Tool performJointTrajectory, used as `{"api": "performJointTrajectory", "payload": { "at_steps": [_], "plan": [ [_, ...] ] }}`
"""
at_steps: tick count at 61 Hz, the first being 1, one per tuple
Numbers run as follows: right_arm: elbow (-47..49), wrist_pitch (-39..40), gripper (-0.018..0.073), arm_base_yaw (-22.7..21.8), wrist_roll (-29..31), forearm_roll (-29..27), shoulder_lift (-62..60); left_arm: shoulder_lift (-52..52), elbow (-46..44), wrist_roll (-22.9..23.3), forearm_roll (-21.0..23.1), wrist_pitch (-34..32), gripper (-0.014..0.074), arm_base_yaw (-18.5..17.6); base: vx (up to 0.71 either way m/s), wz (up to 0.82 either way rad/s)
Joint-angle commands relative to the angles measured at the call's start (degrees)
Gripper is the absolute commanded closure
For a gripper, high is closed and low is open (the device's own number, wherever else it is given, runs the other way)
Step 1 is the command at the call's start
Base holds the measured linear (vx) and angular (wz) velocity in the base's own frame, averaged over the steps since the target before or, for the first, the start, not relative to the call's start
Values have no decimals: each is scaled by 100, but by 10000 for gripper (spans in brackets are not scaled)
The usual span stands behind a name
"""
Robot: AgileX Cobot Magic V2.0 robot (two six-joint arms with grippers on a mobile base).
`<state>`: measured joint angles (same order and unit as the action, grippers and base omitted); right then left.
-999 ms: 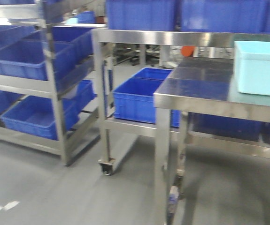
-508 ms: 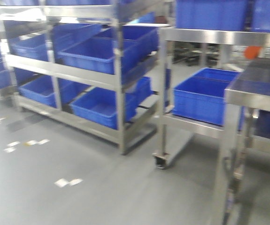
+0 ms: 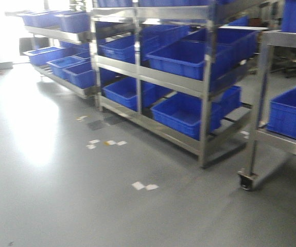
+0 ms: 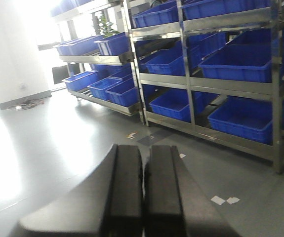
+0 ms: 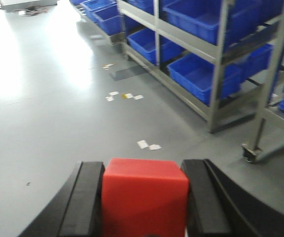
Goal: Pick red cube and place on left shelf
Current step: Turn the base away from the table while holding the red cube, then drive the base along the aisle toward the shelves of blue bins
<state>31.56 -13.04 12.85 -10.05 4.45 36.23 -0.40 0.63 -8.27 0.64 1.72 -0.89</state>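
1. While clamped on red cube [image 5: 145,197], right gripper [image 5: 142,177]: pick looks done, carry step in hand.
2. Left gripper [image 4: 143,158]: fingers pressed together, nothing btwn.
3. Ahead-right of right gripper, well apart: shelf rack [image 5: 216,64] w/ blue bins [image 5: 201,74].
4. Next, prob.: close on rack, find free spot, lower, release.

Left gripper [image 4: 144,158], fingers pressing together, is facing steel shelving [image 4: 230,87] that is holding blue bins [image 4: 238,63] above a grey floor [image 4: 58,143].

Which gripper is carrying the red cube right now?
The right gripper: the red cube sits clamped between its two black fingers. The left gripper is shut with its fingers pressed together and nothing between them.
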Motion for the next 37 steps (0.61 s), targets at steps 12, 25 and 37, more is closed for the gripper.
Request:
{"api": "performJointTrajectory", "payload": {
  "at_steps": [12, 25, 37],
  "plan": [
    [170, 507, 501, -31, 27, 78, -16, 40, 126, -3, 27, -520, 491, -31, -13, 59],
    [170, 507, 501, -31, 27, 78, -16, 40, 126, -3, 27, -520, 491, -31, -12, 52],
    [170, 507, 501, -31, 27, 78, -16, 40, 126, -3, 27, -520, 491, -31, -12, 52]
  ]
}}
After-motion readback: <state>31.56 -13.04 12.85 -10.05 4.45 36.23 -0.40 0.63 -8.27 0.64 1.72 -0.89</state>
